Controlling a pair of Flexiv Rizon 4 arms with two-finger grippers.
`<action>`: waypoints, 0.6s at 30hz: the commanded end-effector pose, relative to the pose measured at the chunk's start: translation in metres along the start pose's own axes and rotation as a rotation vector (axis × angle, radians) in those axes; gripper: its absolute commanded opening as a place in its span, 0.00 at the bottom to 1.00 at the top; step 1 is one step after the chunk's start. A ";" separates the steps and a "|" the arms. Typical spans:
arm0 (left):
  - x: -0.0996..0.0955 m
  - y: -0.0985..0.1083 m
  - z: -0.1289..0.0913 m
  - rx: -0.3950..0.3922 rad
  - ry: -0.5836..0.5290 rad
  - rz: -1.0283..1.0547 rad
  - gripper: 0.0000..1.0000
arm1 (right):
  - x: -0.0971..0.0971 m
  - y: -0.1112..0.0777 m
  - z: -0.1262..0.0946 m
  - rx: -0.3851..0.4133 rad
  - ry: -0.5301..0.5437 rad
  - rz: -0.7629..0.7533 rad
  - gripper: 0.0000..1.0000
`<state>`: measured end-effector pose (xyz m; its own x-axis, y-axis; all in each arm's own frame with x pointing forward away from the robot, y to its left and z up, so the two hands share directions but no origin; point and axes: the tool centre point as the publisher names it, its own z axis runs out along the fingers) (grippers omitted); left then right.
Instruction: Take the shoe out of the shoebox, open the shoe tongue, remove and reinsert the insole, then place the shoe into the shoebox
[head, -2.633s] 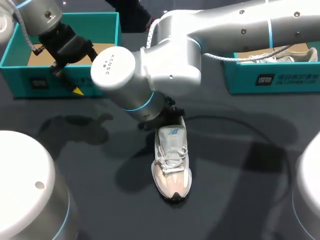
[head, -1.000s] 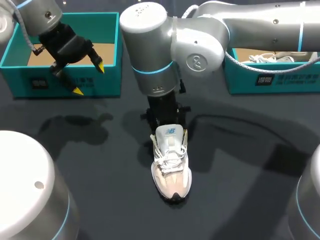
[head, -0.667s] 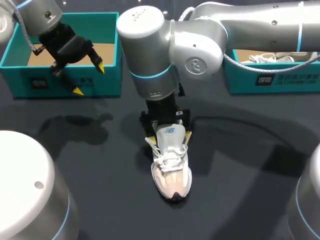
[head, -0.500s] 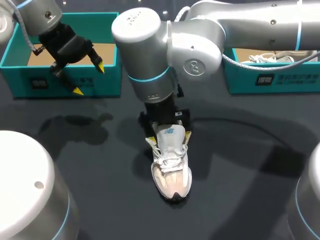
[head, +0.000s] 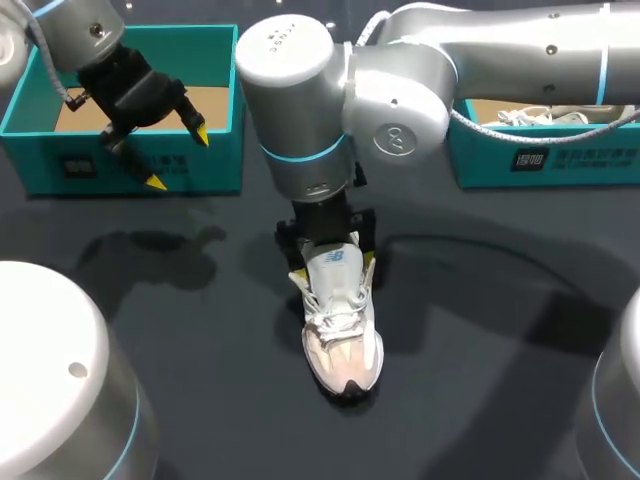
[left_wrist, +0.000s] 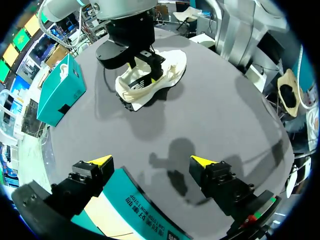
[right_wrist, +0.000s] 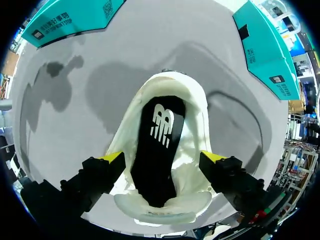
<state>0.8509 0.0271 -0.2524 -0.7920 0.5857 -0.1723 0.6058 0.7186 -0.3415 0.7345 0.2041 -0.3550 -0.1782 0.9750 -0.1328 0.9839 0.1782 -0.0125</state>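
A white and pink shoe (head: 343, 335) stands upright on the dark table, toe toward the near edge. My right gripper (head: 332, 272) hangs over its heel end, open, with one yellow fingertip (head: 297, 277) on each side of the collar. In the right wrist view the shoe (right_wrist: 197, 125) lies under the gripper (right_wrist: 163, 157), its black insole (right_wrist: 157, 145) showing inside. My left gripper (head: 178, 158) is open and empty in front of the left teal shoebox (head: 215, 165). In the left wrist view that gripper (left_wrist: 151, 161) faces the shoe (left_wrist: 172, 75) far ahead.
A second teal shoebox (head: 540, 155) at the back right holds another shoe (head: 560, 112). The left shoebox (left_wrist: 135, 210) lies right behind the left gripper. Both boxes (right_wrist: 70, 20) (right_wrist: 265, 50) stand ahead of the right gripper. My right arm's big elbow (head: 300, 90) spans the table's middle.
The right gripper's fingers have spread wider on either side of the shoe's heel, and its wrist has shifted slightly. The left arm and the shoe have stayed in place.
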 end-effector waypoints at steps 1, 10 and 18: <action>0.000 0.000 0.000 -0.003 0.002 0.000 1.00 | -0.008 -0.004 0.002 -0.001 0.031 0.000 1.00; 0.000 0.000 0.000 -0.003 0.002 0.000 1.00 | -0.002 -0.025 -0.011 0.033 -0.002 0.059 1.00; 0.000 0.000 0.000 -0.003 0.002 0.000 1.00 | 0.000 -0.039 -0.018 0.033 -0.012 0.085 1.00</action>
<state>0.8508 0.0271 -0.2524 -0.7919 0.5858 -0.1724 0.6058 0.7185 -0.3416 0.7019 0.1980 -0.3392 -0.0973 0.9853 -0.1404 0.9949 0.0923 -0.0414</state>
